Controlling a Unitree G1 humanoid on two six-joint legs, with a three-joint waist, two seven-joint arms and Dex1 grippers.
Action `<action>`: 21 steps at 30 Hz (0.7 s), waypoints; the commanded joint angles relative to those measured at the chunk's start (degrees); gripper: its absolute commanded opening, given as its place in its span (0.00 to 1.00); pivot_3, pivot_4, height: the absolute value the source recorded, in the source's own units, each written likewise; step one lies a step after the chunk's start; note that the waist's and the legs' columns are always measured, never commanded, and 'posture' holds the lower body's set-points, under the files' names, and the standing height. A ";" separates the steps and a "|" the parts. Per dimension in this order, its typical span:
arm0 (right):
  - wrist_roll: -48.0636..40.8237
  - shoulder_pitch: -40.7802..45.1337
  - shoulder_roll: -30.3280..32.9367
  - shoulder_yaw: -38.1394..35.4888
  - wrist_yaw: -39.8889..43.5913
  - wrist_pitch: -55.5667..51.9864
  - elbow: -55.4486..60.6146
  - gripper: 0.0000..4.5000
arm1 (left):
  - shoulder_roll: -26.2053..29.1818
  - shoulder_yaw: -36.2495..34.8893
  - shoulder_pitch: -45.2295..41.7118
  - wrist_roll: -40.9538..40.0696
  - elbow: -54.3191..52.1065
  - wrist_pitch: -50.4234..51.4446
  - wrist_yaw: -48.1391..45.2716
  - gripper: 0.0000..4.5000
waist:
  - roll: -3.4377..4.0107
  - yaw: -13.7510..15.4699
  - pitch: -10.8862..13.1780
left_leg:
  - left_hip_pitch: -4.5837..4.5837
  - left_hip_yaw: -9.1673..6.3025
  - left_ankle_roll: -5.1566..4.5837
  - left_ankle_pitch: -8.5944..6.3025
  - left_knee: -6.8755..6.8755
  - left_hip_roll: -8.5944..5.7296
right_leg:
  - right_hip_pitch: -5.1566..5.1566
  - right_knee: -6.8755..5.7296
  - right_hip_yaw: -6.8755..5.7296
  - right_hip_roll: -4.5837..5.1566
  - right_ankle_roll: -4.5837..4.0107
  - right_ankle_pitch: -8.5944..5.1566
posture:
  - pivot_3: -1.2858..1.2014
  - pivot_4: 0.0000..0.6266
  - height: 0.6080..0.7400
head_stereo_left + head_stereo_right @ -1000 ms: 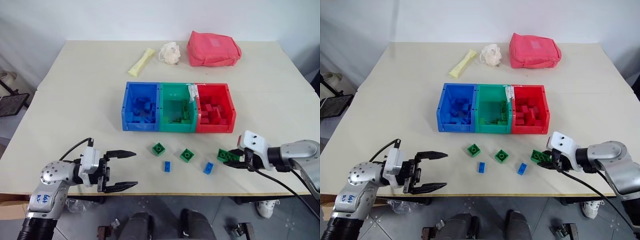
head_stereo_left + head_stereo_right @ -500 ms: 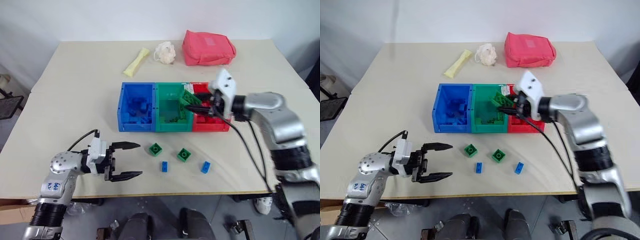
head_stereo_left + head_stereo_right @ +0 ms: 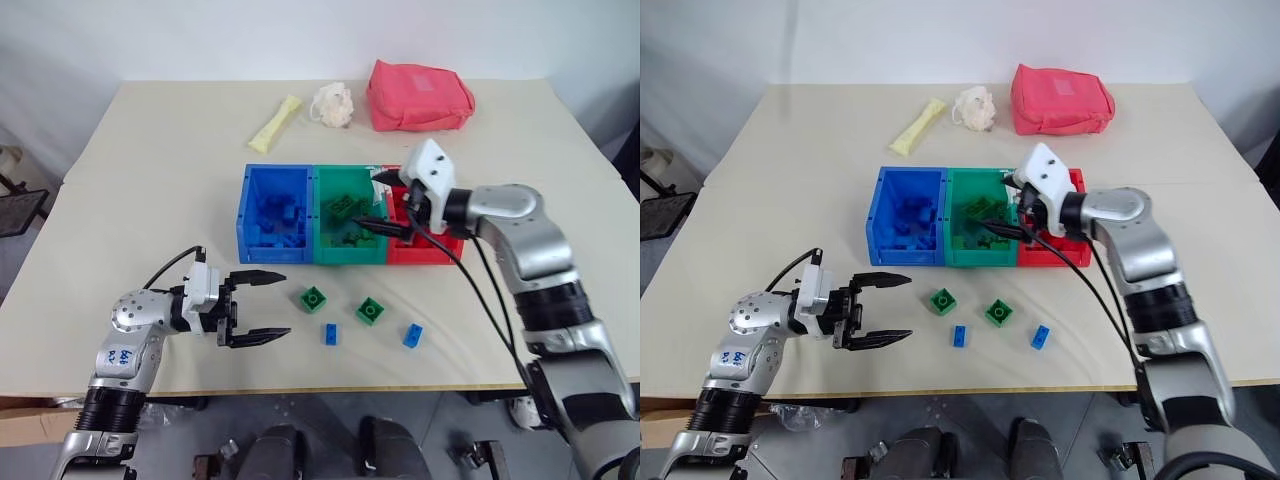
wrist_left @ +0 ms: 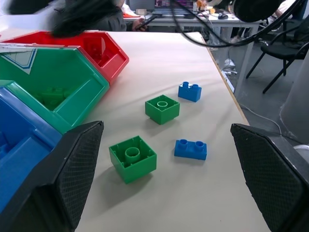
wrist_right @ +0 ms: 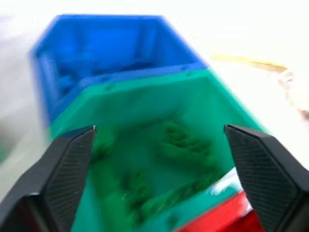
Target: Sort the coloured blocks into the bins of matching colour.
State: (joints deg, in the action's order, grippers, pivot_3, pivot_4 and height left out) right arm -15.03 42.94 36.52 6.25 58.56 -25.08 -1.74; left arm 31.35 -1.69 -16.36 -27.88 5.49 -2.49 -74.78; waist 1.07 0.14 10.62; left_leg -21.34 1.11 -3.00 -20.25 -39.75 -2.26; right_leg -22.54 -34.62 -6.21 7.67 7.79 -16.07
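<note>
The bins stand joined at mid-table: blue (image 3: 262, 222), green (image 3: 330, 248), red (image 3: 437, 245). My right gripper (image 3: 378, 203) hovers over the green bin's right side, open and empty. A longer green block (image 3: 342, 208) lies in the green bin among other green pieces. On the table before the bins sit two square green blocks (image 3: 314, 297) (image 3: 371, 310) and two small blue blocks (image 3: 331, 333) (image 3: 413, 335). My left gripper (image 3: 285, 304) is open and empty, level, just left of the nearer square green block (image 4: 133, 158). The blue and red bins hold blocks of their colours.
A pink fabric pouch (image 3: 418, 96), a white crumpled ball (image 3: 334, 103) and a pale yellow packet (image 3: 275, 124) lie at the table's far side. The table's front edge (image 3: 330, 385) runs just in front of the loose blocks.
My right gripper carried the longer green block from the table's front right up over the green bin and opened; the block now lies in the bin. My left gripper edged forward.
</note>
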 commanded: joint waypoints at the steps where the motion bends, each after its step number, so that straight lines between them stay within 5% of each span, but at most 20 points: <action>1: -6.03 -5.63 5.81 -4.53 5.67 -3.02 9.98 0.99 | -0.03 -0.52 -1.13 -0.28 0.85 -1.53 -1.33 1.00 | -0.01 -0.02 0.00 | 0.00 0.01 0.00 0.00 0.00 0.00 | 0.00 0.02 0.01 0.00 0.00 0.00 | 0.52 0.24 1.00; 10: -9.81 -33.10 23.95 -18.85 12.73 -6.40 21.59 0.99 | 1.35 -0.93 -1.21 0.28 6.58 -5.38 -6.47 1.00 | -0.05 0.62 0.03 | 0.03 0.15 -0.01 -0.01 -0.01 0.10 | 0.09 0.21 0.03 0.00 0.01 0.00 | 0.52 0.24 1.00; 16: -8.66 -46.26 28.20 -28.21 14.42 -5.35 22.54 0.99 | 1.24 -0.81 -1.58 1.15 9.12 -7.10 -7.26 1.00 | -0.06 1.27 0.03 | 0.07 0.31 -0.02 -0.02 -0.07 0.14 | 0.09 0.25 0.13 0.03 0.01 0.01 | 0.52 0.24 1.00; 21: -9.19 -46.41 27.53 -26.32 12.04 -6.54 24.98 0.99 | 1.31 -0.71 -1.02 1.36 8.47 -7.00 -6.94 1.00 | -0.06 1.24 0.03 | 0.07 0.27 0.00 -0.03 -0.11 0.15 | 0.09 0.24 0.24 0.12 0.01 0.01 | 0.52 0.24 1.00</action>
State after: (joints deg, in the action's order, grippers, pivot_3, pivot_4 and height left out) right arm -23.61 -4.06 63.89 -20.21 71.54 -31.42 21.11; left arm 32.41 -1.76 -17.61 -26.61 14.64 -8.84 -81.87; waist 1.02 1.38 10.65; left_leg -21.28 1.37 -2.99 -20.28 -39.86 -2.10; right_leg -22.45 -34.37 -5.97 7.83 7.80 -16.07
